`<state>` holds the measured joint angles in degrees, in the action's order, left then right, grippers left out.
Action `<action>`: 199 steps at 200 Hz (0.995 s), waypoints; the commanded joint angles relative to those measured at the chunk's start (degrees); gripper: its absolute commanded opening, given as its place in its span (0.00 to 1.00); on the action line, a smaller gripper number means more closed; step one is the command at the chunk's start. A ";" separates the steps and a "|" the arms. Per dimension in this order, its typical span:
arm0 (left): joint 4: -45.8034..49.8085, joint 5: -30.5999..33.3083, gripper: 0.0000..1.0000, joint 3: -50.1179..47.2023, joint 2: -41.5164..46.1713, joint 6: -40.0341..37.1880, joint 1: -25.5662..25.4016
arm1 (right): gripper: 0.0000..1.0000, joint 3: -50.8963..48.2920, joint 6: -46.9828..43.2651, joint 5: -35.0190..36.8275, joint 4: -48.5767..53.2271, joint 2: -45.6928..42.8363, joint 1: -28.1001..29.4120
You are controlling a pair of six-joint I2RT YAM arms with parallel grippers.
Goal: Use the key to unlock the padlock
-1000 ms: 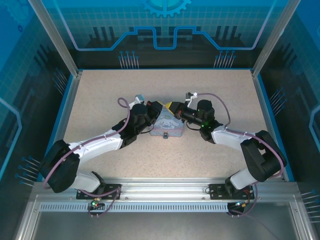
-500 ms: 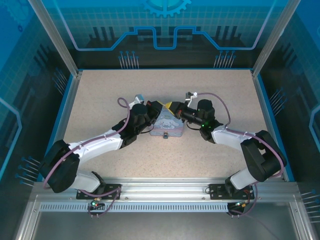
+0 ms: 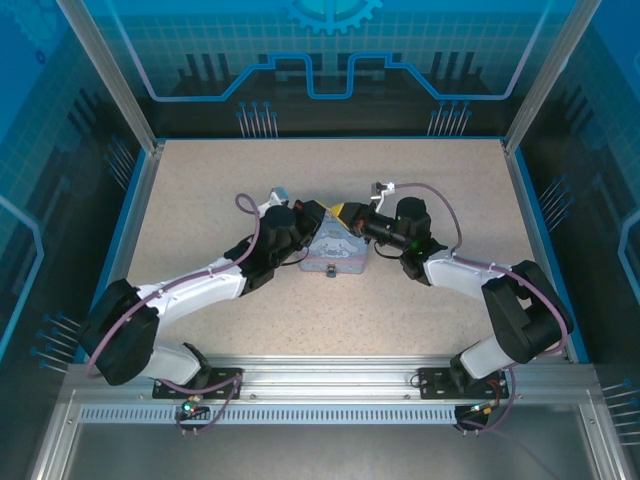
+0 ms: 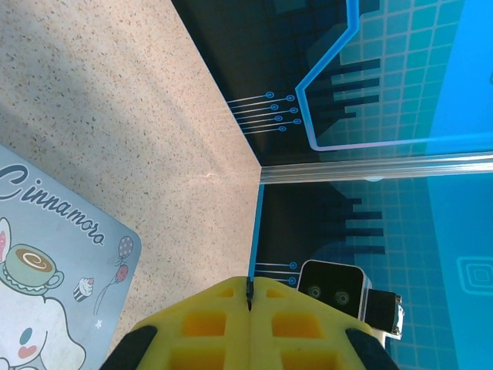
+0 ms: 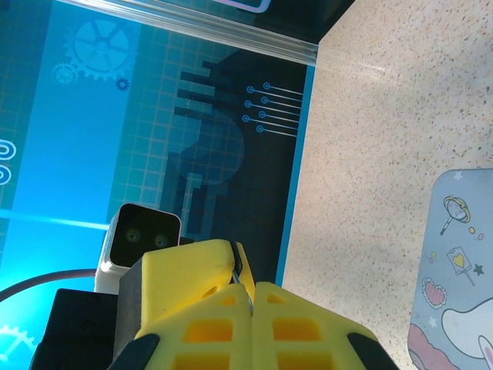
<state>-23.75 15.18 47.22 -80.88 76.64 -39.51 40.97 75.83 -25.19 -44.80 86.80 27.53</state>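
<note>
Above the tin, my left gripper [image 3: 320,216] and right gripper [image 3: 346,214] meet tip to tip. In the left wrist view the left gripper [image 4: 250,287] is shut on the key [image 4: 249,293], a thin dark sliver poking out between the yellow pads. In the right wrist view the right gripper [image 5: 252,288] is shut on a thin bluish-grey sliver that I take for the key [image 5: 249,302]; most of it is hidden between the pads. The left gripper's yellow finger [image 5: 185,266] presses against the right gripper's tips, and the key's dark edge [image 5: 237,264] shows there.
The pale blue cartoon tin [image 3: 335,256] lies on the speckled table just below both grippers, with a small dark clasp [image 3: 331,271] at its near edge. The tin's corner [image 4: 54,293] shows beside the left gripper, and another corner [image 5: 462,262] beside the right. Blue-edged walls ring the table.
The right wrist has not moved. The left arm and the tin have not moved.
</note>
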 commanded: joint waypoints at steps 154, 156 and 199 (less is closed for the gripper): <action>7.11 -2.61 0.67 2.30 4.34 -3.95 1.37 | 0.00 -2.20 -3.21 -0.30 5.59 -5.59 -2.16; 7.63 -2.63 0.69 2.16 4.95 -4.37 1.52 | 0.00 -2.27 -3.32 -0.30 5.77 -5.77 -2.25; 20.61 -9.71 0.82 -1.40 17.29 -15.21 8.15 | 0.00 -3.29 -8.45 0.14 16.07 -11.98 -4.03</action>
<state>-12.08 11.38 48.31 -70.94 70.72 -35.55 38.57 72.25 -25.56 -36.42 79.57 24.95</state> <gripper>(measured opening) 0.792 0.064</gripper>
